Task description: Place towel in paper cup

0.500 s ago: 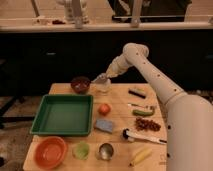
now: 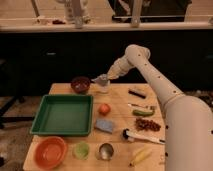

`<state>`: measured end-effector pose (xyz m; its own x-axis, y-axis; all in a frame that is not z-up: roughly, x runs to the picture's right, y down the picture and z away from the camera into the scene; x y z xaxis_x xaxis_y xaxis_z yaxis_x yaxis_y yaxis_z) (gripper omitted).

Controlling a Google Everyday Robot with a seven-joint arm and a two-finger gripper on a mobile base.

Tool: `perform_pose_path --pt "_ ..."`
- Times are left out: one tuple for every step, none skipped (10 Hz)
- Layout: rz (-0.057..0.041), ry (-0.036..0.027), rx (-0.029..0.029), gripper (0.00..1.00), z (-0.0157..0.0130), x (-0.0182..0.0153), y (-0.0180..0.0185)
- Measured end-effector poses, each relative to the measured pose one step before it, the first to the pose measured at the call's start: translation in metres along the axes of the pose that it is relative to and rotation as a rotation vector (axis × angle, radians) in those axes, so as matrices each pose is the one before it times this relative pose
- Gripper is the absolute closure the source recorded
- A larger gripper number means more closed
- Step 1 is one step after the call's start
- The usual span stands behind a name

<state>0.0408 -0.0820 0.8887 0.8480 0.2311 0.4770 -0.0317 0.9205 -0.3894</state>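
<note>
As the arm [image 2: 150, 70] reaches across the far side: the end effector [image 2: 101, 79] hangs just above the paper cup [image 2: 103, 89], near the back edge of the surface [image 2: 120, 100].
Change: almost none against half a second ago. The end effector holds the same spot over the paper cup, and everything on the surface lies as it did.
Grip: whether it is open or closed cannot be told.
Towel [image 2: 97, 79]: a pale bunch at the tip, right over the cup's mouth, is probably it. Whether any of it is already inside is hidden.
Meaning: likely the drop-in step, with the release or a last push down not yet finished.
Edges: the dark bowl [image 2: 80, 84] stands just beside the paper cup, on the side of the green tray [image 2: 37, 127]. A sideways nudge could tip the cup.
Open room: bare wood runs from the cup to the black bar [image 2: 136, 92]. Straight up looks free for leaving.
</note>
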Motion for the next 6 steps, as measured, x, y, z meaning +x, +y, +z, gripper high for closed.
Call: perform_pose_path --pt "0.00479 0.00043 -0.00461 0.98 0.00022 0.00143 -0.00024" --pt "-0.00128 -0.00061 -0.00130 0.98 0.00070 -0.00113 0.00010" --pt "-0.00099 -0.00036 -0.00073 0.98 0.00052 -0.00081 0.00001" --pt "0.00011 0.00007 -0.00003 0.98 -0.00001 0.00010 0.00003" --pt "0.00007 0.00004 0.00003 0.98 -0.00003 0.00006 0.00000" --pt "0.00042 0.00018 0.00032 0.98 -0.00023 0.00036 0.00000"
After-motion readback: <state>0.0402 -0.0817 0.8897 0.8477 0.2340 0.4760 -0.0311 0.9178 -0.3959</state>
